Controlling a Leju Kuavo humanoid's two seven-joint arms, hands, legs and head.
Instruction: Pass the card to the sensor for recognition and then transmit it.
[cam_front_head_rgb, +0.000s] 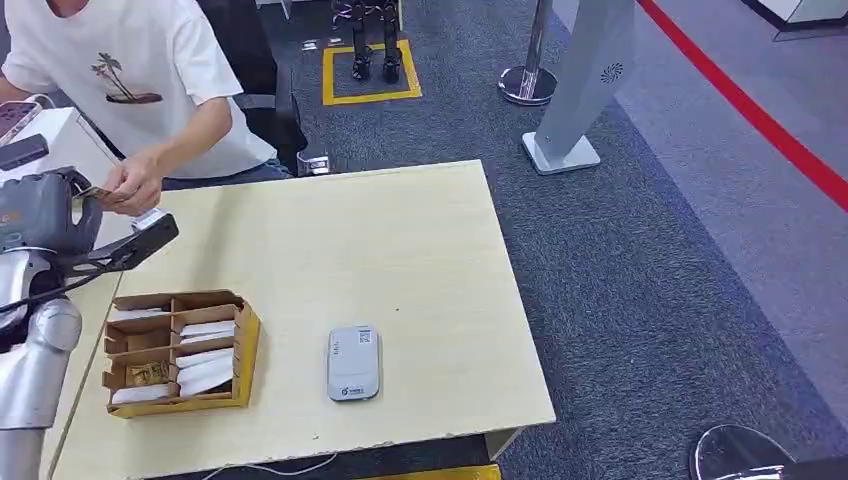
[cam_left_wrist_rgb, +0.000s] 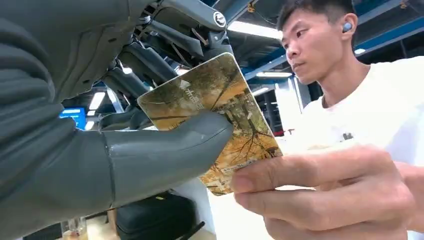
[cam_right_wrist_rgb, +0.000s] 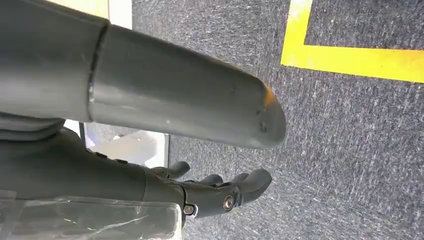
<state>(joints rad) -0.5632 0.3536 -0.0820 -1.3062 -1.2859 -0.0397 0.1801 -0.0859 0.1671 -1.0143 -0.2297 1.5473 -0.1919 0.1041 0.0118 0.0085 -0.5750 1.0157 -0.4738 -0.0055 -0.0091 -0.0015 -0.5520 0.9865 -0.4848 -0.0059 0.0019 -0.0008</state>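
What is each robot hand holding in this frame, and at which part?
The left hand pinches the card across its middle; a person's hand grips one corner. The right hand holds nothing.
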